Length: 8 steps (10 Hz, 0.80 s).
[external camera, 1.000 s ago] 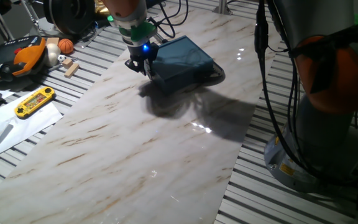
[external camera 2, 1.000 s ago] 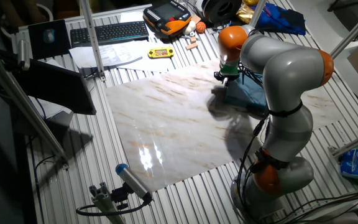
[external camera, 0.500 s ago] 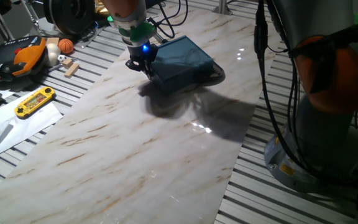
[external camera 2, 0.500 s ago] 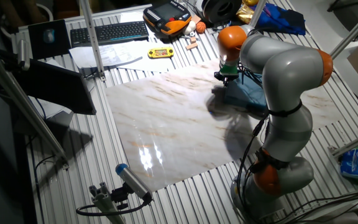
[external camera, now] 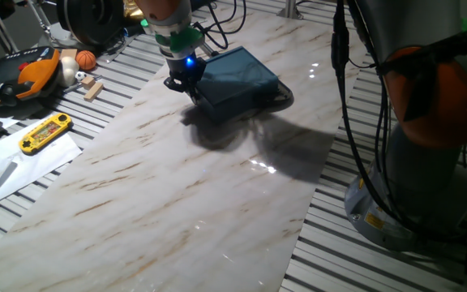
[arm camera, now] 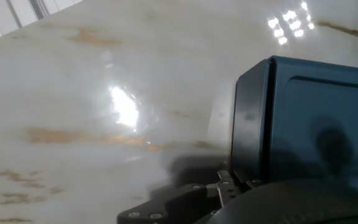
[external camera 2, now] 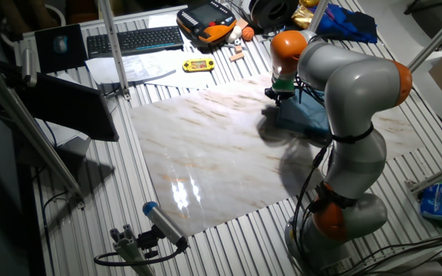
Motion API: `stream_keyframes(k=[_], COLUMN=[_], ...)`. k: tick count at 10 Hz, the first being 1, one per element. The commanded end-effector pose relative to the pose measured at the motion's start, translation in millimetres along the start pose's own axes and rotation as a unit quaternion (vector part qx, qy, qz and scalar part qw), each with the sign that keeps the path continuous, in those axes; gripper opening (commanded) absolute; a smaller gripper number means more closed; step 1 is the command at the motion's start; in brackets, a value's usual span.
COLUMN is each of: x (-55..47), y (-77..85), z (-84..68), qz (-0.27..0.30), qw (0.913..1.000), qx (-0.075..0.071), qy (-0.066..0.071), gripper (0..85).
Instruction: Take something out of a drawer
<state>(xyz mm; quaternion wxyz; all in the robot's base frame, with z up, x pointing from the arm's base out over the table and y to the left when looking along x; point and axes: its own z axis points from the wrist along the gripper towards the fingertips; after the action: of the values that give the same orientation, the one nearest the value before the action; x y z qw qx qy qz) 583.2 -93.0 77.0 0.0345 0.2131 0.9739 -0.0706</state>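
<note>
The flat dark blue box (external camera: 240, 75) lies on the marble slab (external camera: 177, 203) at the back. Its drawer looks pushed in; I see no knob and no gap. My gripper (external camera: 186, 84) stands low at the box's near-left end, with its dark fingers right against that end. The other fixed view shows the gripper (external camera 2: 276, 93) beside the box (external camera 2: 304, 116). In the hand view the box's end face and top (arm camera: 303, 118) fill the right side, and only black gripper parts show at the bottom. The small red and white packet is hidden.
A yellow handheld game (external camera: 45, 133) lies on paper left of the slab, with a wooden block (external camera: 93, 88) and an orange ball (external camera: 86, 59) behind it. The arm's base (external camera: 428, 162) stands at the right. A keyboard (external camera 2: 133, 40) lies at the far side.
The gripper has closed; it stays at the box's near-left end and the box has not moved.
</note>
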Motion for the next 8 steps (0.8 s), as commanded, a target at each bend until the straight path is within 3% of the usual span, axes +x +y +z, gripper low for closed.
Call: stream_keyframes(k=[1,6,8], x=[0.2,0.3,-0.5], y=[0.9,4.4,7.2], z=[-1.5,-1.0,-0.4], qz=[0.004,0.010,0.013], qw=[1.0000,0.9999,0.9999], qx=[-0.002,0.002,-0.005], qy=[0.002,0.001,0.006], gripper=[0.0,0.0,0.0])
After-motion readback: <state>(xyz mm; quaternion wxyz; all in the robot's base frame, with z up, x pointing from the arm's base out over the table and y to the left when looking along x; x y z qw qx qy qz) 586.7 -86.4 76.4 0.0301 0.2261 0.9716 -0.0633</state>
